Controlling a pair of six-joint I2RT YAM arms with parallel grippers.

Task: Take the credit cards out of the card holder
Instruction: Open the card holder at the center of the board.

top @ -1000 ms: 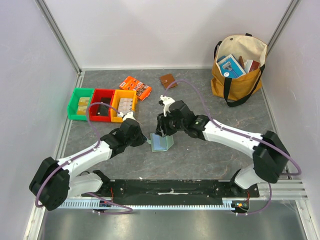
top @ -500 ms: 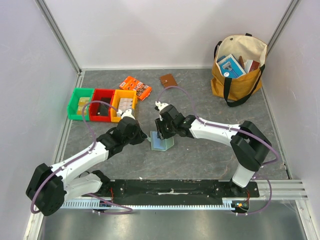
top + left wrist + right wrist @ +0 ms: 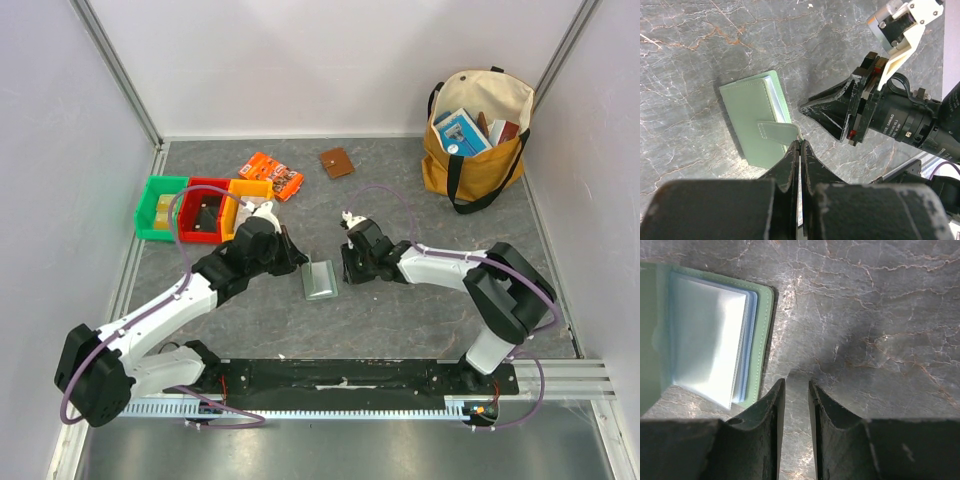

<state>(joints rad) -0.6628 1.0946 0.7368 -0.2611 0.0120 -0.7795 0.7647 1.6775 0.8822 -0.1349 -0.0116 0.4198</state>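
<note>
We saw the pale-green bifold card holder (image 3: 320, 279) lying on the grey marbled tabletop (image 3: 400, 320) between the left gripper (image 3: 800, 144), jaws shut on its tab, and the right gripper (image 3: 796, 386), jaws narrowly parted and empty, with seemingly no credit card out yet.

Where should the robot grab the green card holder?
Probably the open long edge of the card holder, by its tab, coming from the side of the right gripper. Its cover is lifted open, and the clear sleeves peek out only there.
</note>
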